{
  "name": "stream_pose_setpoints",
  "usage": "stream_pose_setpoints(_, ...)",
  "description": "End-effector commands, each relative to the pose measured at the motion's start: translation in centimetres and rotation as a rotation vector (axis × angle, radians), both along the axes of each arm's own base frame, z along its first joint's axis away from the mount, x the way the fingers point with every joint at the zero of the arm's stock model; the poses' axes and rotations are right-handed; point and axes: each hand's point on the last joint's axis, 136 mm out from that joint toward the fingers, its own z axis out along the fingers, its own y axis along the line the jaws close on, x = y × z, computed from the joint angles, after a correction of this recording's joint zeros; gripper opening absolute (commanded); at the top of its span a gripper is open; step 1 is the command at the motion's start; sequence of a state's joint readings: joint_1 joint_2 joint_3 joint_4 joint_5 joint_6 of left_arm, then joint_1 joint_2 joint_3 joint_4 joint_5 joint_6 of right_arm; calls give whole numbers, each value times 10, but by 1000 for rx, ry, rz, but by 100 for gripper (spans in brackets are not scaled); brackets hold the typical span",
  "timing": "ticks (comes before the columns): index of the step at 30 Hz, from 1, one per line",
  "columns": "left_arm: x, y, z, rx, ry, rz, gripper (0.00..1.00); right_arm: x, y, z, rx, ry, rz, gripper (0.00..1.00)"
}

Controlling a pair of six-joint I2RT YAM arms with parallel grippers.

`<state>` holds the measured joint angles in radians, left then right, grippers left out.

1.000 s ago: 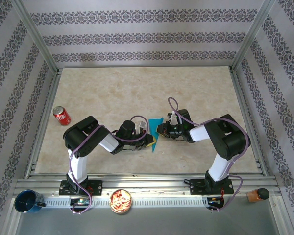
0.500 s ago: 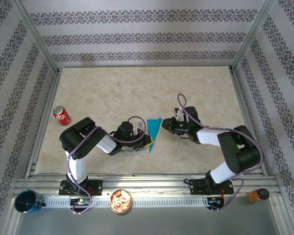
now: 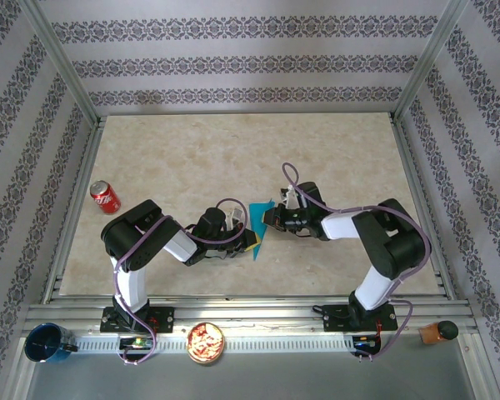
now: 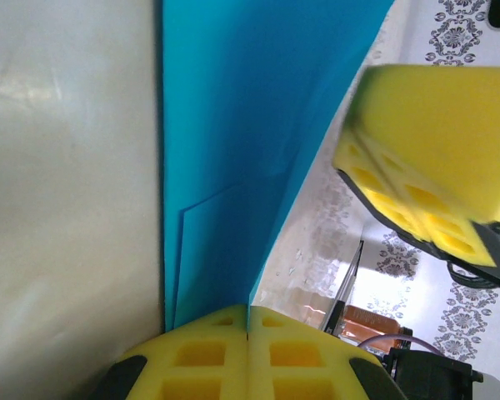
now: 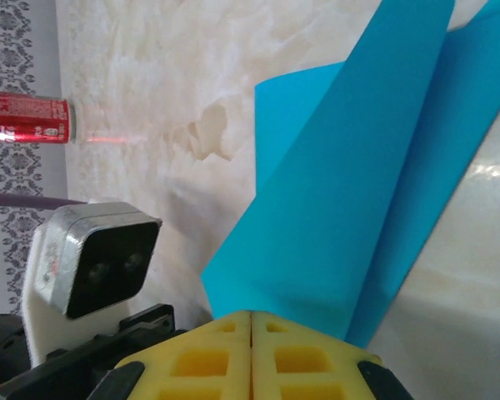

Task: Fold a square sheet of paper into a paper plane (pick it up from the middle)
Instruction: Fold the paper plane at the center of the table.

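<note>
The turquoise sheet of paper point(image 3: 261, 227) is folded into a narrow pointed shape, standing on edge on the table between the two arms. My left gripper point(image 3: 250, 242) is shut on its lower end. In the left wrist view the paper point(image 4: 233, 125) runs edge-on into the seam of the yellow pads point(image 4: 200, 358). My right gripper point(image 3: 272, 218) is shut at the paper's upper right side. In the right wrist view a broad flap of the paper point(image 5: 350, 192) rises just beyond the closed pads point(image 5: 200, 362), spread across both sides of their seam rather than pinched in it.
A red soda can point(image 3: 105, 197) stands at the table's left. On the near rail sit a dark blue cup point(image 3: 43, 343), a bowl of snacks point(image 3: 206, 342) and a brown bottle point(image 3: 437, 332). Patterned walls close in the table on three sides.
The right gripper drew back to the right, then came back to the paper and shut. The left gripper kept its hold and shifted slightly.
</note>
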<state>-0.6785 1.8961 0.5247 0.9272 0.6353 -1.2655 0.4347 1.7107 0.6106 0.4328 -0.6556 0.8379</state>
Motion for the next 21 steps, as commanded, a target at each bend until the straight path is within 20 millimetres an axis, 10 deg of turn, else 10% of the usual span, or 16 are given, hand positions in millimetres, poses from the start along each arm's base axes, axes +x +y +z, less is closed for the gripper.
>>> stream_pose_setpoints(1, -5, 17, -21, 59, 74, 42, 0, 7, 10, 3, 25, -23, 34, 9)
stream_pose_setpoints(21, -7, 20, -25, 78, 82, 41, 0, 9, 8, -33, -44, 62, 11, 9)
